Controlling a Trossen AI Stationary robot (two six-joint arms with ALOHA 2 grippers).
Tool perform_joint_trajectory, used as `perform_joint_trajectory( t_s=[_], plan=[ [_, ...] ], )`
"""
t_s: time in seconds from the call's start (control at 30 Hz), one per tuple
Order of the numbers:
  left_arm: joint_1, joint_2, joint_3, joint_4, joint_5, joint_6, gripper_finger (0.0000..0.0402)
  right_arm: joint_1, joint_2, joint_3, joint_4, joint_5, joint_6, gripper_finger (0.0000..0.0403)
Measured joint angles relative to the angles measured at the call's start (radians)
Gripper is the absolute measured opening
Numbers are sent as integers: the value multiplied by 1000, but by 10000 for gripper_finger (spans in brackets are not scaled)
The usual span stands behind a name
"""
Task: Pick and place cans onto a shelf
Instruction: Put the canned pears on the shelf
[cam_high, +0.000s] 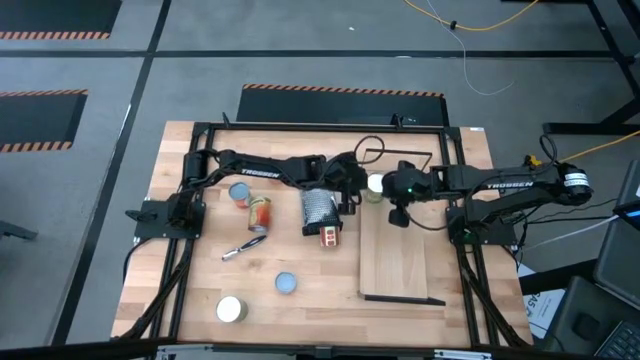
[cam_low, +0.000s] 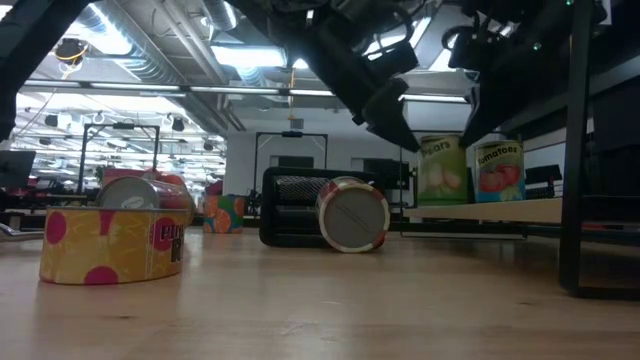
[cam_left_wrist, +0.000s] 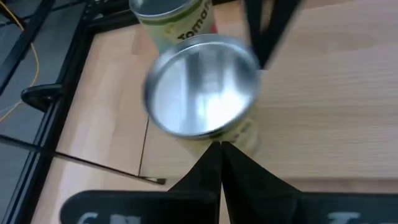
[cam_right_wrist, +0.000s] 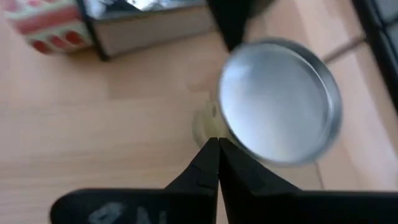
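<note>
Pink-spotted can sits nearest, table edge just ahead. Two upright cans (cam_low: 445, 170) stand on the shelf (cam_high: 397, 262) far end; both empty grippers, left (cam_high: 356, 190) and right (cam_high: 398, 213), pinched closed above them.

Seven cans (cam_high: 259, 214), one shelf (cam_high: 398, 258), one grater (cam_high: 317, 211), one pen-like tool (cam_high: 243, 247), two arms (cam_high: 270, 167).
</note>
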Motion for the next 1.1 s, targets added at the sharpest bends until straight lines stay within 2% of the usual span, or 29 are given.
perform_joint_trajectory(
  t_s=[0.17, 0.5, 1.1],
  plan=[
    [-11, 0, 0, 5, 0, 7, 1, 0, 0, 0, -39, 80, 38, 12],
    [-11, 0, 0, 2, -2, 7, 1, 0, 0, 0, -37, 155, 41, 12],
    [11, 0, 0, 29, -2, 8, 1, -1, -39, 0, -26, 166, 34, 12]
  ],
)
